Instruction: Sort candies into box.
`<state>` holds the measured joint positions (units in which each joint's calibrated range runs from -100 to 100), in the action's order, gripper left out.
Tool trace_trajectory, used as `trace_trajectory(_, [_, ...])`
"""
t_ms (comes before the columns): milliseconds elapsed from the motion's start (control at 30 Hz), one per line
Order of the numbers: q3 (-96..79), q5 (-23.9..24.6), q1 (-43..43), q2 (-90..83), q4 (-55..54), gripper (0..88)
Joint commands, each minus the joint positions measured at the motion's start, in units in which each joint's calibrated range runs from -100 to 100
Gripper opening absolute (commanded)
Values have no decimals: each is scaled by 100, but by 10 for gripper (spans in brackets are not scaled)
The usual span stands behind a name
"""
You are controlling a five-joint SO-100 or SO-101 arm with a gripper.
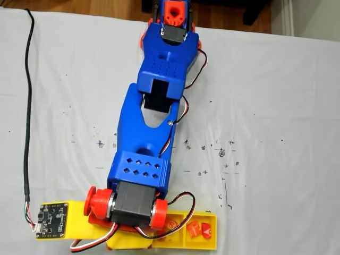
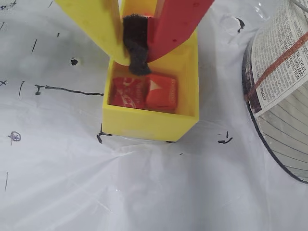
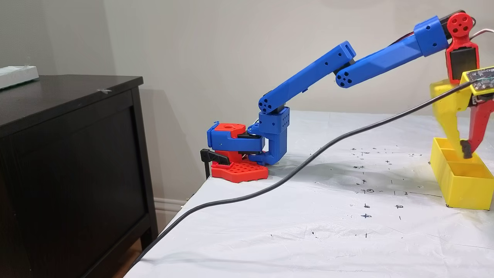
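Note:
The box is a bright yellow tray on the white table cover. In the wrist view its near compartment holds two candies side by side, a red one and an orange one. My gripper hangs just above that compartment, its yellow and red fingers meeting at black pads, shut with nothing seen between them. From the side, the gripper dips into the top of the box. From above, the wrist covers the left part of the box; candies show in its right end.
A round container wrapped in printed paper stands close to the right of the box in the wrist view. A black cable crosses the table in a fixed view. A dark cabinet stands beside the table. Pen marks dot the white cover.

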<state>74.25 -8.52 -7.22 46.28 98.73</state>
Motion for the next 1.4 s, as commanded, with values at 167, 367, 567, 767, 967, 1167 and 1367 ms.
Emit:
trace_trajectory(167, [-7867,-156,133,-6180,-3287,2])
trace_trajectory(367, [-11035,-234,278,-8707,-4277,2])
trace_trajectory(567, [-13128,-210,432,-10777,-4589,2])
trace_trajectory(767, [-14430,-83,695,-12210,-4597,2])
trace_trajectory(967, [-15386,-5,821,-13618,-4122,2])
trace_trajectory(1167, [-16023,44,1075,-14534,-3688,1])
trace_trajectory(1367, [-16224,195,1093,-14534,-3246,1])
